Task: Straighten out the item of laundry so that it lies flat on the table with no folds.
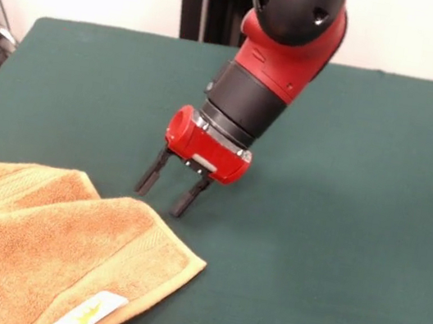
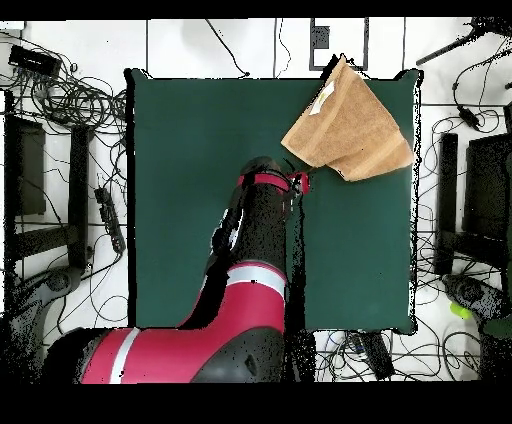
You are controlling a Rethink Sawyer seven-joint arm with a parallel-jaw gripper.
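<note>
Lying folded on green felt table [image 1: 344, 192], fuzzy orange-tan terry towel [image 1: 34, 256], black fingers [image 1: 148, 174] parted, empty, just beside it.

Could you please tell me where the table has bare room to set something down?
Most of the dark green felt-covered table is bare: the whole stretch from the red and black gripper to the far edges, and the strip behind the arm. The crowded part is one corner, where the folded orange-tan terry towel lies, partly over the table edge, with the open gripper just beside it.
</note>
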